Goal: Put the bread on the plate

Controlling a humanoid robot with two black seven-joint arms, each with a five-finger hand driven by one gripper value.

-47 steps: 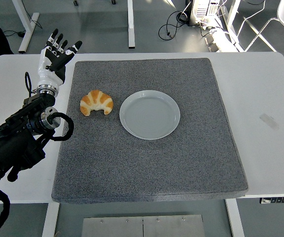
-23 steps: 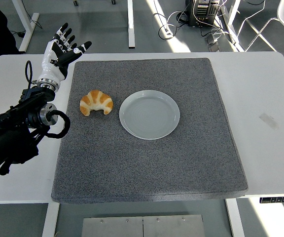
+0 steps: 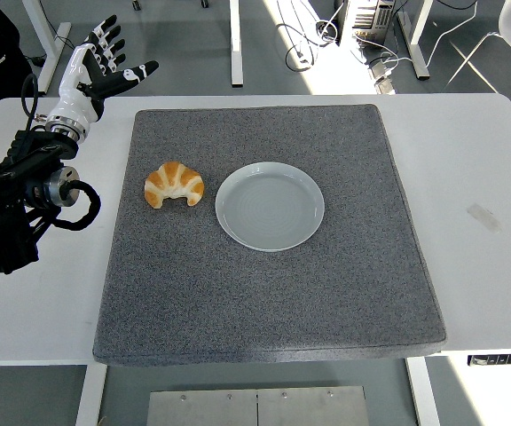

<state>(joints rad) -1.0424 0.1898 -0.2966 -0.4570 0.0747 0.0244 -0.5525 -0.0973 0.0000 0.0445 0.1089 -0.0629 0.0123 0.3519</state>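
Two things matter on the dark grey felt-like square mat (image 3: 273, 266) that covers most of the white tabletop (image 3: 477, 160): a golden-brown curved croissant (image 3: 174, 185) and a round pale grey-blue plate (image 3: 270, 205). The bread lies flat on the mat, its horns pointing toward the near edge, just beside the plate's left rim but not touching it. The plate holds nothing, so the placing is not yet done.

Only the left hand (image 3: 87, 75) shows, a white-and-black five-fingered hand on a black arm entering from the left edge. It hangs high over the far left corner of the tabletop, beyond the mat's edge, and its fingers (image 3: 106, 35) are spread wide and grip nothing. The right hand is out of view.

From those spread fingers the croissant sits nearer the robot and to the right, well apart; the plate lies further right again, past the bread. The open spread is not lined up for a grasp from above, though the croissant's arched back offers a broad, soft surface to close around. Having bread and plate so close together probably keeps the carry short. A light grip seems wise, as flaky pastry would likely crush or shed crumbs under pressure.
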